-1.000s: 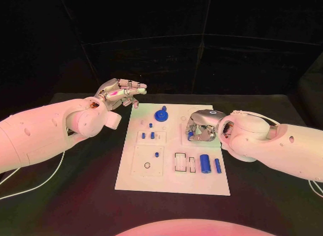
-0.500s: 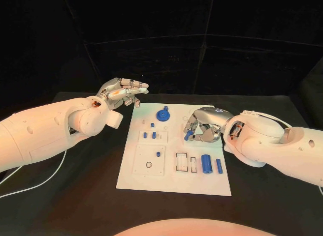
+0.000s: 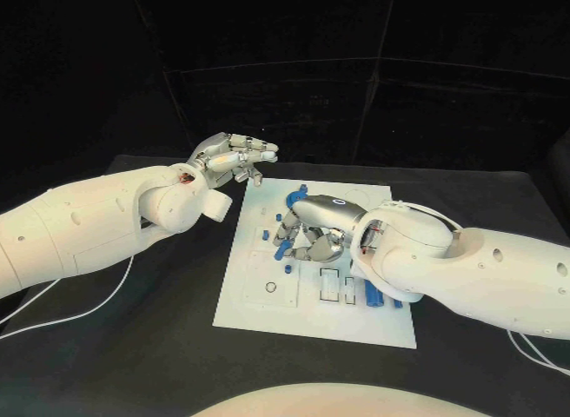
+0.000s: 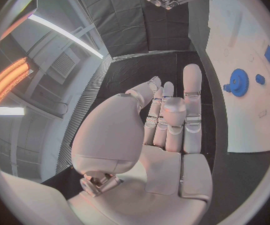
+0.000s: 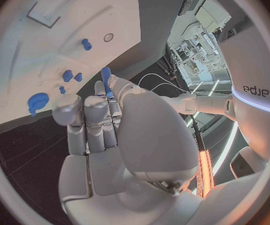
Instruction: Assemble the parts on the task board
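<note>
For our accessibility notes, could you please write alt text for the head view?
The right hand holds a slim blue peg over the middle of the white task board, which carries small blue parts. The left hand hovers empty beyond the board's far left corner.

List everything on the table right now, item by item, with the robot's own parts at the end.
task board: one, white, middle of the black table.
gear: one, blue, standing at the board's far end.
peg: one, blue, slim, pinched in the right hand's fingers above the board.
other parts: several, blue, small, spread over the board.
table: one, black, under the board.
left hand: one, silver, raised beyond the board's far left corner, holding nothing.
right hand: one, silver, over the board's middle.
</note>
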Robot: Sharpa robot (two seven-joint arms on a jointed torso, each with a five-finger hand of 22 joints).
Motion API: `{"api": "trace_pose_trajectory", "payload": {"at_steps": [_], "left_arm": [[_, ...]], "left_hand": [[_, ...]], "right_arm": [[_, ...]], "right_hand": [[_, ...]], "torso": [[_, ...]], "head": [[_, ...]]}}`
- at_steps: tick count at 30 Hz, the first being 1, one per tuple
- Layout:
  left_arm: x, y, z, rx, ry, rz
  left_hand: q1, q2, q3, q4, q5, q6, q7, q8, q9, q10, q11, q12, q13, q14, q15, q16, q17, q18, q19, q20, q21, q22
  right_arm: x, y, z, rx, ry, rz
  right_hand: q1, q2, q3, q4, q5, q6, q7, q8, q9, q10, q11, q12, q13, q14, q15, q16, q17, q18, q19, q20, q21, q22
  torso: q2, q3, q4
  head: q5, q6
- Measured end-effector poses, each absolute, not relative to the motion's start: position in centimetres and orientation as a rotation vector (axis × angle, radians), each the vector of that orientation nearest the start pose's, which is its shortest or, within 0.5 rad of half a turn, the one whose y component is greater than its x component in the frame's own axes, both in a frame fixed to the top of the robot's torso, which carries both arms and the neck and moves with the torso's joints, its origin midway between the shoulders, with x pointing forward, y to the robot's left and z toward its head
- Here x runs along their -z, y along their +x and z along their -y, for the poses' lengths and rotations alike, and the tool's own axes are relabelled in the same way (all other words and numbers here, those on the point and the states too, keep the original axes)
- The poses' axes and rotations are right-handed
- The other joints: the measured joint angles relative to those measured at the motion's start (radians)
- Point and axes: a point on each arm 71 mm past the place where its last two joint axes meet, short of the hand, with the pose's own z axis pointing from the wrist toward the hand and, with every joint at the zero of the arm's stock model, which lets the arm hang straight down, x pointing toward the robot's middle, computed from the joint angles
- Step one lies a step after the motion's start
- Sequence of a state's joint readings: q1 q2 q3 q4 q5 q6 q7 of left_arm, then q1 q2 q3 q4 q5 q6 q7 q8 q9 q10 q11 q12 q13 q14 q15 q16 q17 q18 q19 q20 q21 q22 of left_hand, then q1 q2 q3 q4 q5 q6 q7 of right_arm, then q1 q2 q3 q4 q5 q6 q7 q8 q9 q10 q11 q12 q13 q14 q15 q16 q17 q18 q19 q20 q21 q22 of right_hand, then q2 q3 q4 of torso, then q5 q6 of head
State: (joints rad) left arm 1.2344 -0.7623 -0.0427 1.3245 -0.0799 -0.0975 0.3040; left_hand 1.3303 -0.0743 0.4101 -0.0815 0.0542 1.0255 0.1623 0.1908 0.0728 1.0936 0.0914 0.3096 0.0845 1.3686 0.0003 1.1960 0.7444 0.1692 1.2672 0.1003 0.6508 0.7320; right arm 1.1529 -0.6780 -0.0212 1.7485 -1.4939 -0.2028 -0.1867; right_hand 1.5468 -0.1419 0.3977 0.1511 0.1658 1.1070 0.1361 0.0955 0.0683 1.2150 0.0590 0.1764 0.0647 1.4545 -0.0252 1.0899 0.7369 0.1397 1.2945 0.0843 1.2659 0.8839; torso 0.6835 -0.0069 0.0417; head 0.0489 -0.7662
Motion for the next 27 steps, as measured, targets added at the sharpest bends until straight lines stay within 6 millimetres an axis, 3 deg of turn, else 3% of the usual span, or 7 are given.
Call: {"api": "trace_pose_trajectory", "payload": {"at_steps": [8,15,27], "left_arm": [[17.9,52.7,-21.1,1.578,-1.014,-1.562],[17.9,52.7,-20.9,1.582,-1.012,-1.564],[17.9,52.8,-20.7,1.583,-1.011,-1.565]], "left_hand": [[0.0,0.0,0.0,0.0,0.0,-0.004,0.004,0.0,0.0,0.0,0.0,0.0,0.0,0.0,0.0,0.0,0.0,0.0,0.0,0.0,0.0,0.0],[0.0,0.0,0.0,0.0,0.0,-0.004,0.004,0.0,0.0,0.0,0.0,0.0,0.0,0.0,0.0,0.0,0.0,0.0,0.0,0.0,0.0,0.0],[0.0,0.0,0.0,0.0,0.0,-0.004,0.004,0.0,0.0,0.0,0.0,0.0,0.0,0.0,0.0,0.0,0.0,0.0,0.0,0.0,0.0,0.0]], "right_arm": [[20.2,40.4,4.1,-0.981,-0.438,-1.79],[21.7,40.1,3.4,-0.968,-0.483,-1.829],[22.2,39.9,2.7,-0.935,-0.556,-1.824]], "right_hand": [[-0.009,-0.001,0.006,0.0,0.003,-0.004,0.003,-0.006,0.0,0.0,0.0,-0.004,0.0,0.0,0.0,0.0,0.001,0.0,0.001,0.001,0.0,0.002],[-0.012,0.001,0.009,-0.003,0.003,-0.004,0.003,-0.007,0.0,-0.004,0.004,-0.008,0.0,0.0,0.0,0.004,0.005,0.0,0.001,0.001,0.004,0.003],[-0.016,-0.003,0.01,-0.005,0.003,-0.004,0.003,-0.007,-0.001,-0.004,0.004,-0.008,0.0,0.0,0.0,0.004,0.006,0.0,0.001,0.001,0.004,0.003]], "torso": [[0.0,-0.001,-0.0012],[0.0,0.0001,-0.0018],[-0.001,0.0,-0.0008]], "head": [[0.031,-0.015],[0.039,-0.023],[0.046,-0.028]]}}
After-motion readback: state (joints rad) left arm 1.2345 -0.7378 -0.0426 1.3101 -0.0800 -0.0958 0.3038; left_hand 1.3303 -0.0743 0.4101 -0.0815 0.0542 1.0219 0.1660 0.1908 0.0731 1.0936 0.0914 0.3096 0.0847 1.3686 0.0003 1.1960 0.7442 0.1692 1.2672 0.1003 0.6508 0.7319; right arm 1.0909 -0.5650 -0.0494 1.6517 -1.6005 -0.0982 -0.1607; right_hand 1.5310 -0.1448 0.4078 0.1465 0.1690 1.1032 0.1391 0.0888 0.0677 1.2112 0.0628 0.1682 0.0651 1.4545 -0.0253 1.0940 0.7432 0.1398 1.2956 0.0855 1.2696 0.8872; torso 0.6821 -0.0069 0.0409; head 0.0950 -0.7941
